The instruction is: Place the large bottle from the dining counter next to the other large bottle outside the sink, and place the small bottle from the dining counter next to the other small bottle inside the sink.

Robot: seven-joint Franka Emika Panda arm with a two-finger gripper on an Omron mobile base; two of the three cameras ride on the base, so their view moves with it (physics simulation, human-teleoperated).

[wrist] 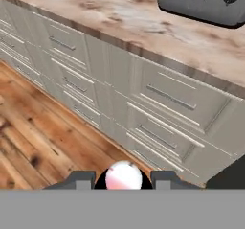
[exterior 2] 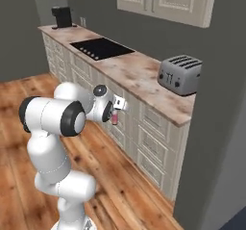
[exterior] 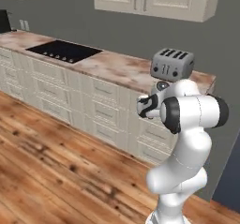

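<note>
Pink-capped bottle (wrist: 123, 176) sits clamped between the jaws (wrist: 123, 179), above wooden floor (wrist: 43, 127)

No text, label, brand, number or sign can be read anywhere. The toaster (exterior 2: 179, 74) carries two round knobs on its front, and they bear no legible marks. The cooktop (exterior: 64, 50), far along the counter from the toaster, shows small dots along its front edge and no lettering. The drawer fronts below the toaster are plain, with bar handles. The dark appliance (exterior 2: 62, 17) at the counter's far end from the toaster shows no writing.
</note>
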